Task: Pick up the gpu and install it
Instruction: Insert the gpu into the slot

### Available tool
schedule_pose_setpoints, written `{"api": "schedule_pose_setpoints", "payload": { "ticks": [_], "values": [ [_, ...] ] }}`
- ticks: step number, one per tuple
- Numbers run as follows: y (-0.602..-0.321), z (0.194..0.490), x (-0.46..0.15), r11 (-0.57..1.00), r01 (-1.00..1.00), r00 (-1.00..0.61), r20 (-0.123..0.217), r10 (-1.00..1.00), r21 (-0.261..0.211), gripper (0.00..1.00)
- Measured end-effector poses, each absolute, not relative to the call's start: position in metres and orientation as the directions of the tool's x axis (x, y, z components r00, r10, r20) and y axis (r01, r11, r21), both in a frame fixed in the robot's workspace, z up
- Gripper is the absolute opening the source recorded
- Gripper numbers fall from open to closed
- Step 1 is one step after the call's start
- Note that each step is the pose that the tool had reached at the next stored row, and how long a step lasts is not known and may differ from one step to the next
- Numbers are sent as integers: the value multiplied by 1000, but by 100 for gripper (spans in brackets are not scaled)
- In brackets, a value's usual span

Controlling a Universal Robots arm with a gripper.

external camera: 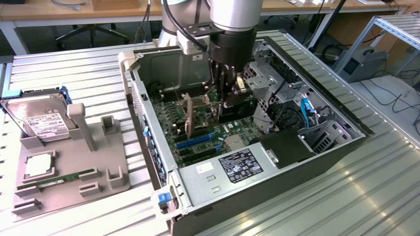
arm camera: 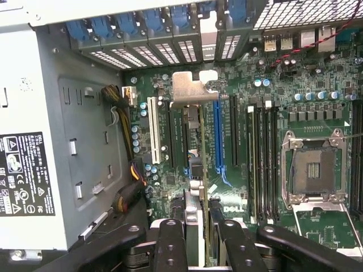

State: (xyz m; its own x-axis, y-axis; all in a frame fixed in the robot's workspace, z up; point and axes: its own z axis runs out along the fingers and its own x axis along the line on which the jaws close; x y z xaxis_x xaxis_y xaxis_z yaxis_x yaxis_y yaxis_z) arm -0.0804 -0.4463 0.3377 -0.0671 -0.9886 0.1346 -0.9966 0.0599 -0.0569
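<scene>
You've got the end effector down inside the open PC case, fingers partly closed on the gpu, gripping its upper edge. Card is held edge-on, board upright, hanging straight below the end effector, so there's no offset between them to close

Key relation: the card's long axis runs parallel to the expansion slots on the motherboard. In the wrist view the card's thin edge sits between the white slot and the blue slot, over one of the black slots, with the silver end bracket at the far end, pointing toward the row of slot covers on the case's rear wall. Bracket tab is still well short of that wall, with a clear gap

The card's bottom edge is not in the slot yet, still above it. Judging by bracket height I'd say it's not close to seated yet

Outside the case, on the bench toward the exterior view's left: grey parts fixture with the hard drive and RAM stick in it. Power supply fills the near corner of the case, clear of the card
</scene>
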Motion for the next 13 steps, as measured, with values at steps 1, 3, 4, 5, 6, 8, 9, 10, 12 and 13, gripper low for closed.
{"api": "schedule_pose_setpoints", "payload": {
  "ticks": [1,3,4,5,6,8,9,10,12,13],
  "values": [
    [-446,338,-81,60,-997,-67,135,-989,-57,27],
    [-446,337,-82,60,-997,-67,136,-988,-57,27],
    [-446,337,-83,60,-997,-67,136,-988,-57,27],
    [-446,337,-83,60,-997,-67,137,-988,-57,27],
    [-446,337,-84,60,-997,-67,137,-988,-57,27],
    [-446,337,-85,60,-997,-67,138,-988,-57,27],
    [-446,337,-86,60,-997,-67,139,-988,-57,27],
    [-446,337,-86,60,-997,-67,140,-988,-57,27],
    [-446,336,-87,60,-997,-67,140,-988,-57,27],
    [-446,336,-88,60,-997,-67,141,-988,-57,27]
  ]
}}
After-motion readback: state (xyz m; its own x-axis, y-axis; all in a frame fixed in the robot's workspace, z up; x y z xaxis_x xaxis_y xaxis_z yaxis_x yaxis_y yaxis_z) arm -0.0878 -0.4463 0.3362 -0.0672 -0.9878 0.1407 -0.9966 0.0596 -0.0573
